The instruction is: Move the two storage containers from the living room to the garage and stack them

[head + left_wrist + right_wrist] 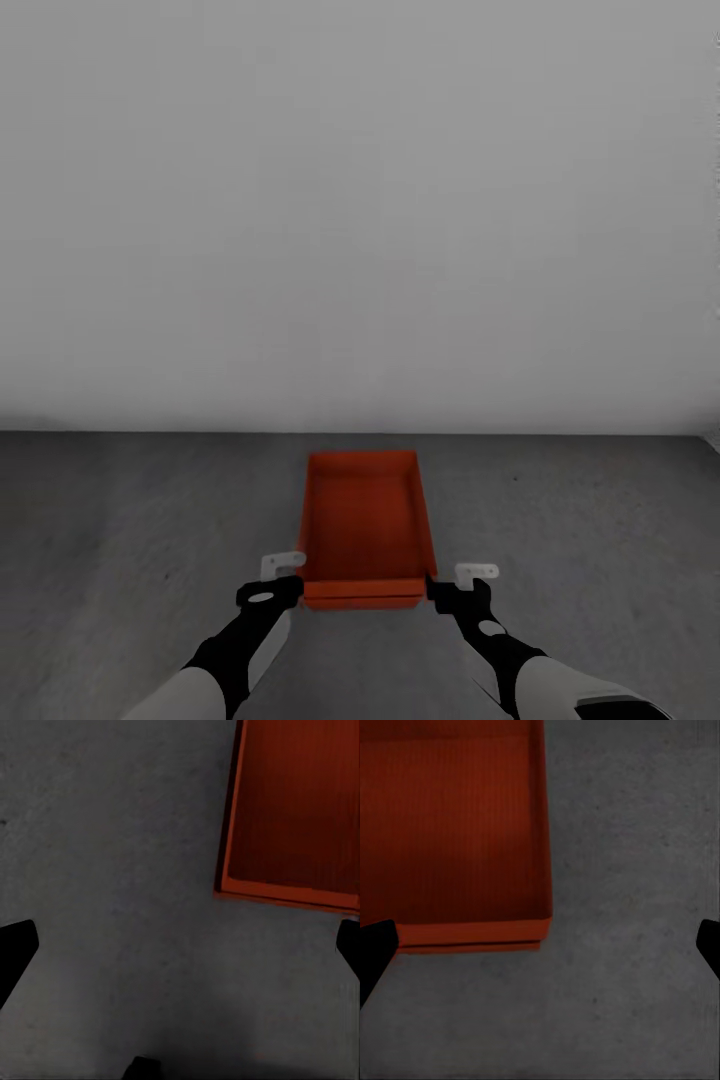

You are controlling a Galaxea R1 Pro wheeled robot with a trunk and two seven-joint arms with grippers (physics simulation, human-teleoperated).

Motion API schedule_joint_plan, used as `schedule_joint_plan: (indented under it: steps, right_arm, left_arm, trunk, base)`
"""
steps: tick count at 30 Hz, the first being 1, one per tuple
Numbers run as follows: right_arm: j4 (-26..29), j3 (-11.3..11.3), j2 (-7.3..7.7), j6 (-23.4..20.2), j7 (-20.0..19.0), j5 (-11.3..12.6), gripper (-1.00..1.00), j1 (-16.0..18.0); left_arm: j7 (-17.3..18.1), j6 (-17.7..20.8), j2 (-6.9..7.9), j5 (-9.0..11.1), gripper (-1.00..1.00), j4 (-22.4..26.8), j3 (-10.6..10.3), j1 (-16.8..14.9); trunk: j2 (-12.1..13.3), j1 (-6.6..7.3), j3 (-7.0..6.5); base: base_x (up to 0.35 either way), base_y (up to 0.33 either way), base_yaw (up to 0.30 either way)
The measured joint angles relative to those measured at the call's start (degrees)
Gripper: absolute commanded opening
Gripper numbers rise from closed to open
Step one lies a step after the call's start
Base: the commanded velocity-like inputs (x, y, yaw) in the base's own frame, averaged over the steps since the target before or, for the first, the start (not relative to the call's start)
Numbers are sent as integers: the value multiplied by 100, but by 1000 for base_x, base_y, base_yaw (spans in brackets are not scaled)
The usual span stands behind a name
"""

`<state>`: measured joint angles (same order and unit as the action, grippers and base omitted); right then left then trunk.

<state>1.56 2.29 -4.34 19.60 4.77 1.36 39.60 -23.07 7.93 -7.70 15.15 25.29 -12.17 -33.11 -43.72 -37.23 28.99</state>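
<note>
Both grippers spread wide, neither pinching anything. Left gripper [283, 565] sits just beside the near-left corner of the red-orange, open-topped rectangular box [363, 525]; right gripper [476, 573] sits just beside the near-right corner. In the left wrist view, black fingertips [15, 952] stand at opposite frame edges with dark grey rough concrete floor [112, 870] between them; the right wrist view has the same spread.

Box rests on the concrete at 12 o'clock from the robot, near the plain white-grey wall [360, 200]. Its near face carries a doubled lip, a second red edge just under the first, which reads as one container seated on another. I judge the stack made and the step in hand to be release and withdrawal.

To do it well: keep the fingers wide, draw each arm back toward 6 o'clock, clear of the thin walls. No sideways sweep; a knock at a corner could shift the upper box.

Head view gives both arms against the box at once and its squareness to the wall. Right wrist view shows the double edge [472, 937] close up, which the head view barely resolves. Left wrist view shows bare floor between fingers and box [292, 802].
</note>
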Motion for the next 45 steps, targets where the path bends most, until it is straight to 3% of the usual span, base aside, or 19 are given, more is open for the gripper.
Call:
schedule_joint_plan:
  steps: [45]
  right_arm:
    - [0, -3, 17, -7, 13, 1, 100, 0]
  left_arm:
    - [8, -29, 4, -33, 100, 14, -30, 0]
  trunk:
    - [-1, 2, 0]
  base:
    - [-327, 0, 0]
